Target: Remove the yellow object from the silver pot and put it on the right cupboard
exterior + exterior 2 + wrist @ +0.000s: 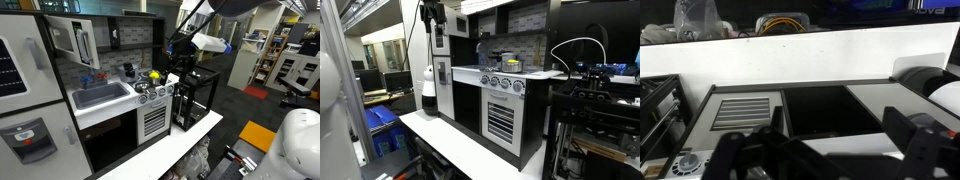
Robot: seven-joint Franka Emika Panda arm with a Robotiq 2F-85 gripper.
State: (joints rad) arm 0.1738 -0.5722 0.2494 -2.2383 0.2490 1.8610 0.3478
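The yellow object [154, 74] sits in the silver pot [152, 80] on the toy kitchen's stove, right of the sink. The pot also shows in an exterior view [508, 64], where the yellow object can be seen in it. The right cupboard [136, 33] is the dark upper compartment above the stove. My gripper [181, 46] hangs in the air in front of and above the stove, apart from the pot. It also shows in an exterior view [432, 15]. In the wrist view my gripper [820, 150] is open and empty, looking down at the oven front [830, 110]; pot and yellow object are out of view there.
A grey sink basin [100, 95] lies left of the stove. A cupboard with a white long-handled door [82, 42] stands open at the upper left. A black open-frame cabinet [196, 95] stands right of the kitchen. The white table [175, 140] runs along the front.
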